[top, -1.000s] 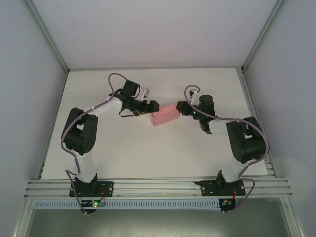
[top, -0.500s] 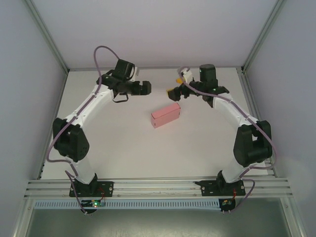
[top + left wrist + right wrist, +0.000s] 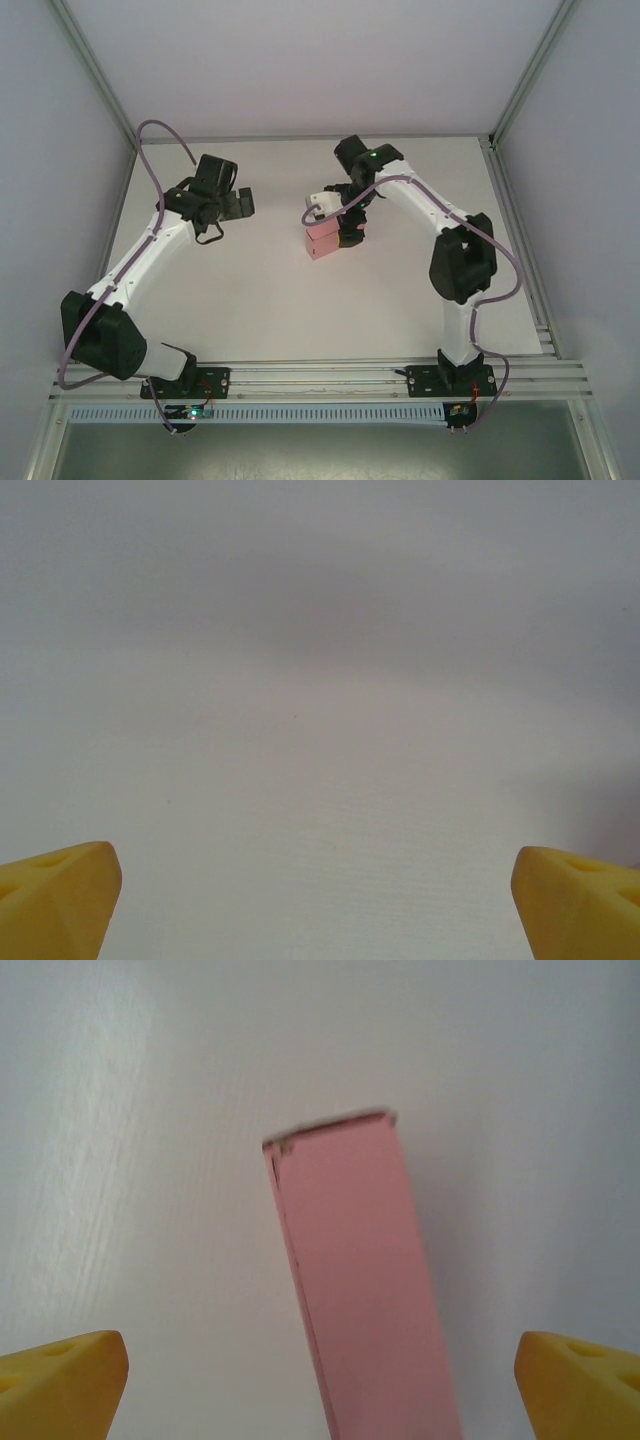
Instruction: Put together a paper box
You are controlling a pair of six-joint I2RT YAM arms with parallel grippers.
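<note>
light: bright, even, soft, from above | shadows: faint grey patches under both arms on the white table (image 3: 260,300); dim grey band across the top of the left wrist view | glare: pale sheen at upper left of the right wrist view | focus: overhead view sharp; far edge of the pink box (image 3: 360,1280) slightly blurred; yellow fingertips (image 3: 55,900) soft at the corners

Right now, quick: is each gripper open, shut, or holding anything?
Left gripper: open, holding nothing.
Right gripper: open, jaws wide either side of the pink paper box, not gripping it.
</note>
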